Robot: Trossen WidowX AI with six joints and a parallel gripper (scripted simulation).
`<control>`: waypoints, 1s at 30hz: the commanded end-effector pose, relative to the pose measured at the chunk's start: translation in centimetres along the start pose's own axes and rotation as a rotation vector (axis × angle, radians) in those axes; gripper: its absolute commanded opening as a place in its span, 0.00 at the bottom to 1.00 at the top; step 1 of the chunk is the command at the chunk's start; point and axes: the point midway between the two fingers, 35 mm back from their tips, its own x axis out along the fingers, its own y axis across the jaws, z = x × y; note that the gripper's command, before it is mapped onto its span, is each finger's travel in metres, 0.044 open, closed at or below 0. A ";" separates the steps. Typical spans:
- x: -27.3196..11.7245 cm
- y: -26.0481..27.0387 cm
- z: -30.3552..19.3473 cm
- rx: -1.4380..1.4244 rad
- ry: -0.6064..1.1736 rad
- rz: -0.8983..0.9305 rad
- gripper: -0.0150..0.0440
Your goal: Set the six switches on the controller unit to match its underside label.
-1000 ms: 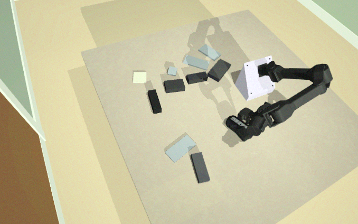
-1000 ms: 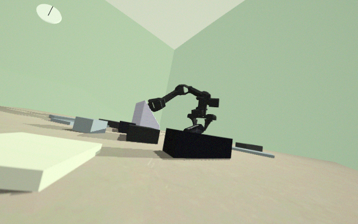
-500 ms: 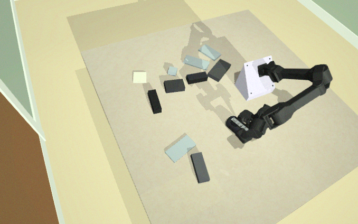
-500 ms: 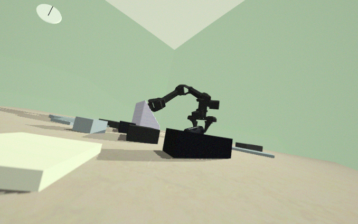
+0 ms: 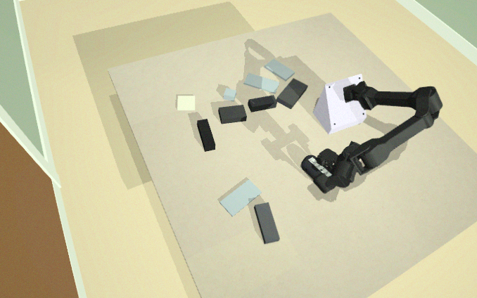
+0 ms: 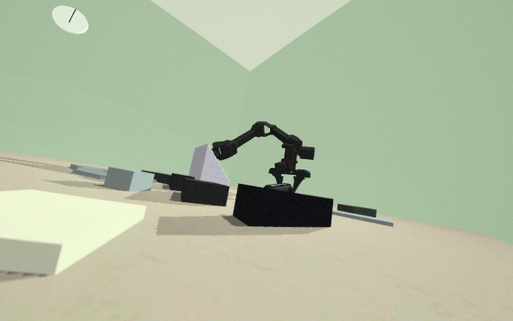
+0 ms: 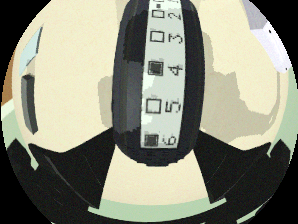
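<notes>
Green walls (image 6: 378, 95) rise behind your beige worktop (image 5: 246, 263) (image 6: 265, 272), where your black arm (image 5: 394, 135) (image 6: 246, 138) reaches out from a pale lilac wedge (image 5: 342, 116) (image 6: 202, 166). Your end effector (image 5: 321, 176) (image 6: 287, 188) (image 7: 154, 132) is clamped on the controller unit (image 5: 309, 163) (image 6: 278, 187) (image 7: 131, 80), tilted near the wedge; its label (image 5: 319, 166) (image 7: 163, 85) shows you filled squares at 4 and 6, empty ones at 2, 3 and 5.

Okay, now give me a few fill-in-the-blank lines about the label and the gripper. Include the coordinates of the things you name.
1. On the label (image 7: 163, 90), the square beside the 4 is ____.
2. The square beside the 5 is ____.
3. The highest number on the label is ____.
4. The gripper (image 6: 290, 182) (image 7: 154, 132) belongs to an arm coloured ____.

Missing words: filled; empty; six; black.
</notes>
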 end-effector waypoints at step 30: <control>2.2 0.0 0.0 0.015 -0.011 0.000 0.83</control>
